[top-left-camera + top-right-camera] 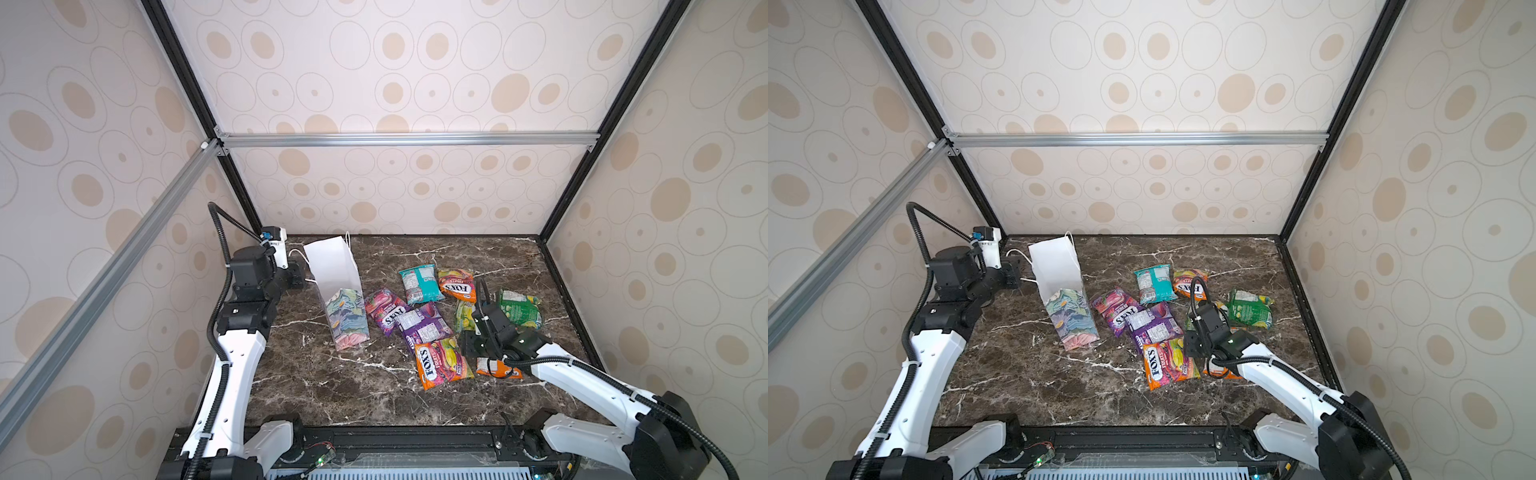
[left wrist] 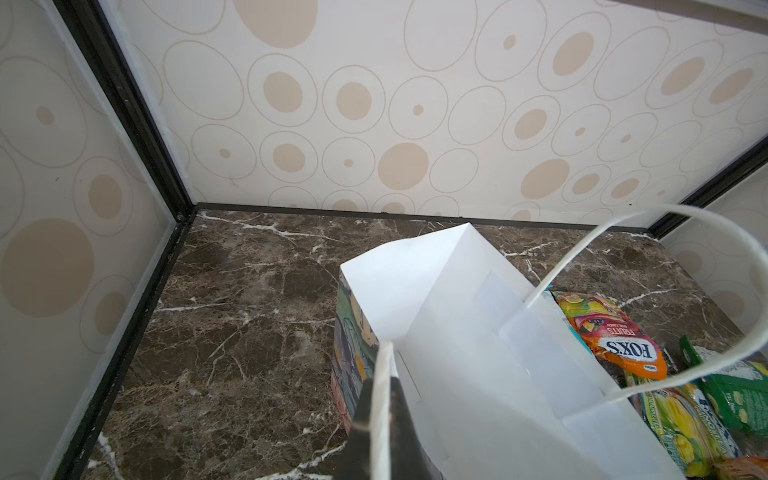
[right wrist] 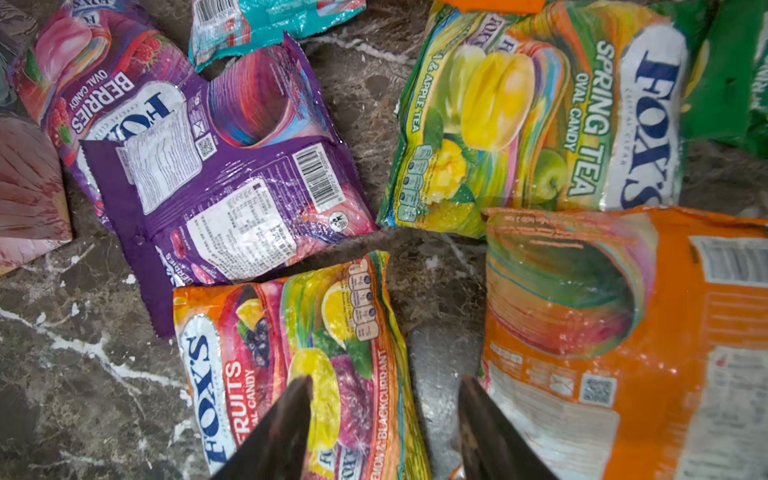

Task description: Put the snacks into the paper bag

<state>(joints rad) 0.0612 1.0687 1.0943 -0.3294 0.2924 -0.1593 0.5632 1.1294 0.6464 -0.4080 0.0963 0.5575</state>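
Right end effector [image 3: 385,380] hovered with jaws parted astride one long edge of the orange Fruits packet [image 3: 299,365] (nothing gripped yet) on the tabletop [image 3: 83,374]. A clean pick probably meant dropping straight down and pinching that edge alone, clear of the purple packet [image 3: 232,199] abutting its top. Farther off, the left end effector [image 1: 307,277] was pinched shut on the paper bag [image 1: 332,266], propping its mouth open; the snacks [image 1: 419,284] lay beside it.

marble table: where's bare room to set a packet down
Widest bare patch: the near strip of the marble table, in front of the paper bag and Fruits packet. Also behind the teal packet. Crowded: overlapping snacks around the right end effector.
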